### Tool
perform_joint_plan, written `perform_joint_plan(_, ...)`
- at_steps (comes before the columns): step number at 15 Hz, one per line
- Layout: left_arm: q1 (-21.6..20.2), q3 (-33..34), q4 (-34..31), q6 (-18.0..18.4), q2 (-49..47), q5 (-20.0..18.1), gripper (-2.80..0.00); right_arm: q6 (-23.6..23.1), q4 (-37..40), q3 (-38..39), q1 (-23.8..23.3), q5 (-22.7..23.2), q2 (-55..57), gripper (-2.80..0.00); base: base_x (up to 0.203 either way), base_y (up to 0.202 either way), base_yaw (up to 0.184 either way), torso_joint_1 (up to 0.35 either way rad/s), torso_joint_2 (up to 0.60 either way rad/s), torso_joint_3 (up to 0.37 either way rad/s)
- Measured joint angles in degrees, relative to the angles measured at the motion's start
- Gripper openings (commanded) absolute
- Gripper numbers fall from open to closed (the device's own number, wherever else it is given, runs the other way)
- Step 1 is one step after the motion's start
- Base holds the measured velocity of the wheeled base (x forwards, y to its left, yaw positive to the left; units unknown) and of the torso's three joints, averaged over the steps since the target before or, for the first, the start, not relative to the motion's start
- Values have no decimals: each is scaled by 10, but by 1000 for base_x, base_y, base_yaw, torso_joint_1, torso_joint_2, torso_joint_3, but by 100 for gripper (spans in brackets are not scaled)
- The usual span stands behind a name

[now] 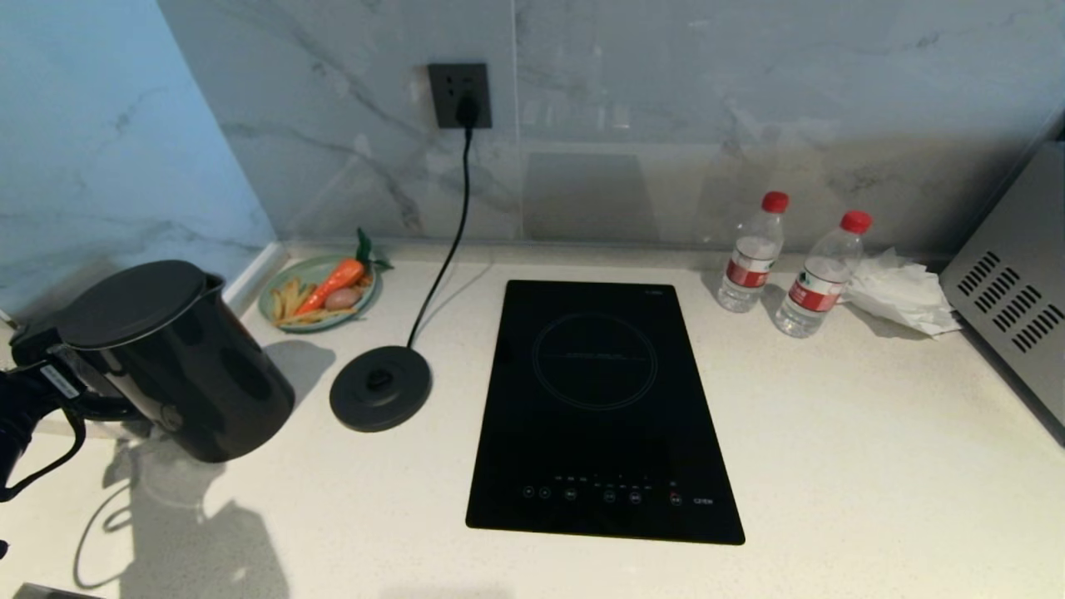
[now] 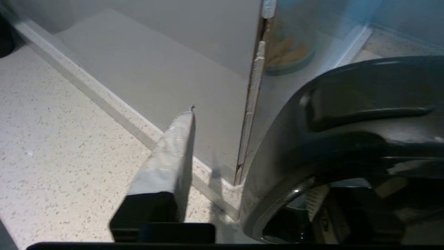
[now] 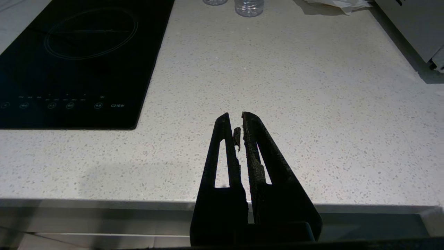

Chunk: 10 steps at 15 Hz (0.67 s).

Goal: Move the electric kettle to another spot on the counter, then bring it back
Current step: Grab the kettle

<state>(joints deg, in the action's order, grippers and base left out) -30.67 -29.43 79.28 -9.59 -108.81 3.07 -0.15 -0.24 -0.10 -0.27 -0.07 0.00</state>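
A pale speckled counter [image 1: 832, 433] runs below a marbled wall, with a black cooktop [image 1: 599, 408] set into its middle. The kettle [image 1: 166, 358] stands at the far left, well left of its round base [image 1: 380, 388]. The left gripper [image 1: 46, 391] is at the kettle's handle on its left side, fingers on either side of the loop; whether they press it I cannot tell. The right gripper [image 3: 239, 139] hangs over the near edge, fingers nearly together, holding nothing.
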Motion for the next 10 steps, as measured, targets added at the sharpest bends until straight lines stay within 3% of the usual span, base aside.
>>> perform_joint_plan(10,0,8,40,1,0,-1,-280,0,0,0,0,1,0,-280,0,0,0,0,0,0)
